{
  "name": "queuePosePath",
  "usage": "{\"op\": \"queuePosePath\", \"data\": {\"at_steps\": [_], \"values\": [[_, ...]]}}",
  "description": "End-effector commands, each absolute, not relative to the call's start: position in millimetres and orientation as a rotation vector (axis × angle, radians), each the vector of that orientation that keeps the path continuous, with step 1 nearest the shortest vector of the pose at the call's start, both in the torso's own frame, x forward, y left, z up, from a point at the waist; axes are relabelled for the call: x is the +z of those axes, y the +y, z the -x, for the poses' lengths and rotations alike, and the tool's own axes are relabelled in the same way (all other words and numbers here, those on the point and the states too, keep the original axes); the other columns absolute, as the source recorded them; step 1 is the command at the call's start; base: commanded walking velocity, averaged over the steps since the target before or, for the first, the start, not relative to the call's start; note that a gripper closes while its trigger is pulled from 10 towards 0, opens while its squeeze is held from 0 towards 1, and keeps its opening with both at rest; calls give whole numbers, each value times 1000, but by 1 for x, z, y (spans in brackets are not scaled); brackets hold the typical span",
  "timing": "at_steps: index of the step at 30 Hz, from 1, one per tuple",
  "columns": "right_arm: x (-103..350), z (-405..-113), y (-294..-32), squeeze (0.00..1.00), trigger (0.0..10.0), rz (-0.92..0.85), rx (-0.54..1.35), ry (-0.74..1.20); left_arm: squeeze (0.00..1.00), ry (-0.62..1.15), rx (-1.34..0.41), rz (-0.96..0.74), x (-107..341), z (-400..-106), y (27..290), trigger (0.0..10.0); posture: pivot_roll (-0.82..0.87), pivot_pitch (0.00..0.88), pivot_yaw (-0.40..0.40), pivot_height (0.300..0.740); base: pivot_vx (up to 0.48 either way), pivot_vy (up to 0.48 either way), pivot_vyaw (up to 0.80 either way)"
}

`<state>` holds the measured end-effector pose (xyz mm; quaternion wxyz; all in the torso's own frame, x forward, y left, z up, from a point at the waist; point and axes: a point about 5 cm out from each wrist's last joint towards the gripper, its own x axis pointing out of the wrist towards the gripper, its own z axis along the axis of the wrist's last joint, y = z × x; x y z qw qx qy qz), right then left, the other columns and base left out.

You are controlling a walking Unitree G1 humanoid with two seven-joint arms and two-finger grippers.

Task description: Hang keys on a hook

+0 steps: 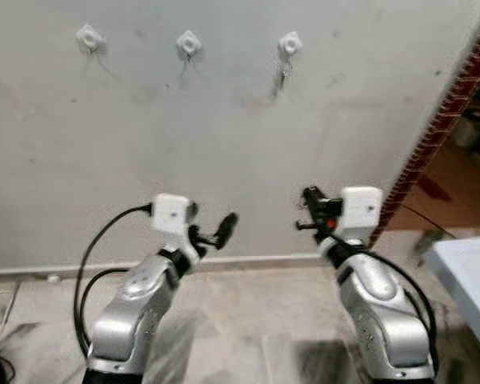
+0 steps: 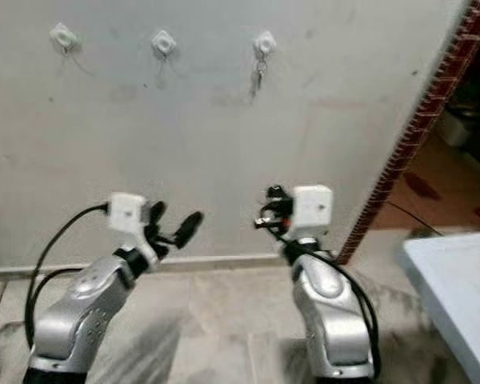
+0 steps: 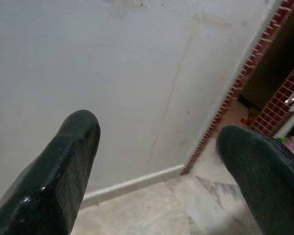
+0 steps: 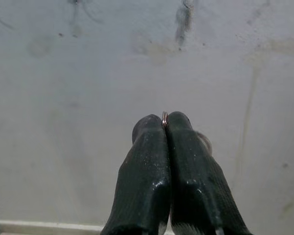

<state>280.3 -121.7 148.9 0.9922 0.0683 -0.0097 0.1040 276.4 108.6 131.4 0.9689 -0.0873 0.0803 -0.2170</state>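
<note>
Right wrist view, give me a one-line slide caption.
Right gripper pinches a key ring between shut fingertips, facing a pale wall where another set of keys hangs higher up.

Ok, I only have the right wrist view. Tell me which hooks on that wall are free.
Observer: There are three white hooks in a row. The right hook already carries keys.
Operator: My right gripper is shut on the key ring. Name the free ones.
Observer: The left hook and the middle hook look bare.
Operator: Report the other arm.
Observer: The left gripper is open and holds nothing, low before the wall.
</note>
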Motion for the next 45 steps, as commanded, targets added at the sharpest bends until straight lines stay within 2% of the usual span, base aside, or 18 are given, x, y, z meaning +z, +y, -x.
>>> {"op": "queuePosePath", "data": {"at_steps": [1, 20, 23, 32, 37, 45], "values": [[155, -281, -112, 0, 10000, -151, 241, -44, 0, 155, -415, 158, 133, -277, 117, 10000, 142, 0, -41, 740, 311, 330, 0], [156, -282, -111, 0, 10000, -144, 248, -52, 0, 163, -390, 137, 132, -280, 119, 10000, 147, 0, -43, 740, 268, 275, 0], [155, -281, -110, 0, 10000, -141, 247, -52, 0, 115, -404, 49, 136, -279, 118, 10000, 149, 0, -44, 740, 0, 0, 0], [161, -282, -111, 0, 10000, -98, 237, -104, 0, 91, -340, -47, 134, -278, 127, 10000, 157, 0, -46, 740, 0, 0, 0], [170, -283, -125, 0, 10000, -8, 130, -184, 0, 81, -325, -84, 133, -279, 128, 10000, 158, 0, -45, 740, 0, 0, 0], [170, -278, -161, 0, 10000, 69, 34, -196, 0, 69, -355, -98, 134, -284, 124, 10000, 131, 0, -27, 740, 0, 0, 0]]}}
